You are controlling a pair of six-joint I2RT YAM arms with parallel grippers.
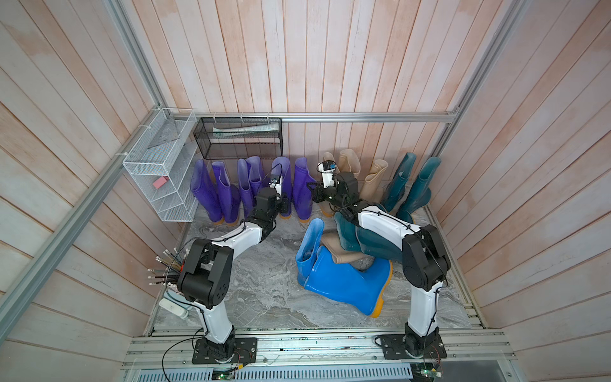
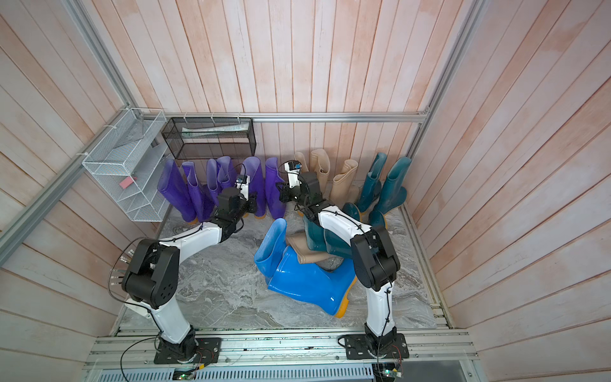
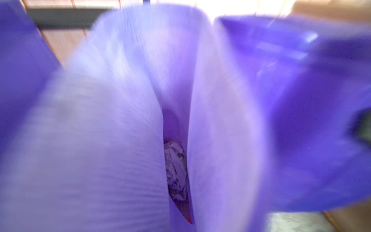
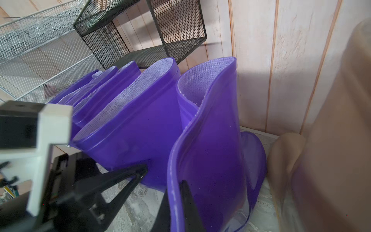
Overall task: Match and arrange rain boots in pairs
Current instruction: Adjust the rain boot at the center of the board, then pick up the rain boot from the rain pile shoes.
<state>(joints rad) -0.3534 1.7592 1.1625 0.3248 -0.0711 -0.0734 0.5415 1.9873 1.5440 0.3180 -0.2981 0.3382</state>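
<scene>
**Purple boots [image 1: 247, 191]: slip, tip-over and collision hazards**

Nearest a lens, the fifth purple boot [image 3: 112, 140] fills the left wrist view as a blur, so the left end effector [image 1: 284, 204] is right against it. Whether this end effector is released or clenched cannot be told. The right end effector [image 4: 175, 202] is clenched on the shaft wall of the sixth purple boot [image 4: 210, 140], with one finger inside and one outside.

**Layout.** Six purple boots stand upright along the far edge of the table [image 1: 258, 284], from 11 to 12 o'clock. Beige boots [image 1: 373, 180] follow at 12 to 1 o'clock, and teal boots [image 1: 425, 185] at 1 to 2 o'clock. Unsorted blue boots [image 1: 344, 281], one beige boot and several teal ones lie heaped from the centre toward 3 o'clock.

**Hazards**

1. Slip. The gripped wall is thin and visibly buckled. A pull or lift would probably fold it and let it slide out of the pinch.
2. Tip-over. The fifth and sixth boots stand just beside each other. A sideways drag on either is likely to topple it onto its neighbours along the row.
3. Collision. Both end effectors are just beside each other at 12 o'clock. Any converging move risks finger contact.
4. Sweep. The right arm [image 1: 380, 218] reaches over the heaped teal boots, and standing beige boots are just beside its wrist. A low retreat could knock either group over.
</scene>
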